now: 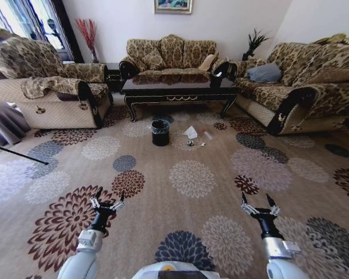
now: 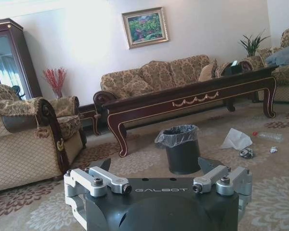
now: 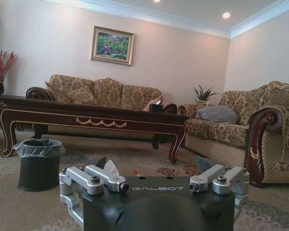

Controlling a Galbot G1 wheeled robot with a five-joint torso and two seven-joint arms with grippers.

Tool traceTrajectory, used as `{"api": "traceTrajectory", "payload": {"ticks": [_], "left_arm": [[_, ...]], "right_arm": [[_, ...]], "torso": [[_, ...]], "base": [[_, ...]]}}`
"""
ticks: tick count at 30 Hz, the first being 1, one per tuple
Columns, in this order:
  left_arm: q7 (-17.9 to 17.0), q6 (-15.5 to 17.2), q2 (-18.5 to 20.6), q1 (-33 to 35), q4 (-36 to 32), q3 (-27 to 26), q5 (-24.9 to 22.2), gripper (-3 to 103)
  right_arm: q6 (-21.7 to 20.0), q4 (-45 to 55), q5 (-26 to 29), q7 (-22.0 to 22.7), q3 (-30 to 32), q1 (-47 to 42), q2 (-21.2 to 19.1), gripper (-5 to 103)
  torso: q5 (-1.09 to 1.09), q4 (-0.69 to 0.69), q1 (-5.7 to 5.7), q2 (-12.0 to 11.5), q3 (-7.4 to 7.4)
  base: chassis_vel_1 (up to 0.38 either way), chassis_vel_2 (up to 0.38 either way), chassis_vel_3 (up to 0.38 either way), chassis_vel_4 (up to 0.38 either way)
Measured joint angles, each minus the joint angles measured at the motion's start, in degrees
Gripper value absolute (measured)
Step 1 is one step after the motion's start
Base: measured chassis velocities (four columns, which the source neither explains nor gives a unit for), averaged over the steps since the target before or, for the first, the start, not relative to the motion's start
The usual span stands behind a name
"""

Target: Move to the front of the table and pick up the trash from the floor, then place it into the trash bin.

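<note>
trash [image 1: 196, 137] small, but tissue and plastic bottle identifiable; table [image 3: 86, 118] partly behind gripper [image 3: 154, 180]

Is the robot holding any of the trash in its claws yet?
No. The left gripper and right gripper are both open and empty; the trash lies on the carpet by the trash bin.

glossy dark wood on the table [image 1: 177, 86], its top mirror-smooth. shiny crinkled plastic lines the trash bin [image 1: 160, 132]. the tissue [image 1: 191, 132] looks soft, crumpled paper. patterned woven cloth covers the sofas [image 1: 170, 55]; the carpet [image 1: 192, 174] is matt.
</note>
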Motion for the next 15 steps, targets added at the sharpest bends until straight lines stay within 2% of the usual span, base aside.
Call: {"api": "traceTrajectory", "payload": {"ticks": [15], "left_arm": [[-1.0, 0.3, -0.1, -0.3, -0.1, -2.0, -0.3, 100]], "right_arm": [[-0.1, 0.4, -0.3, 0.1, -0.2, 0.1, 0.0, 100]], "torso": [[0.0, 0.0, -0.9, -3.3, -2.37]], "base": [[0.0, 0.0, 0.0, 0.0]]}}
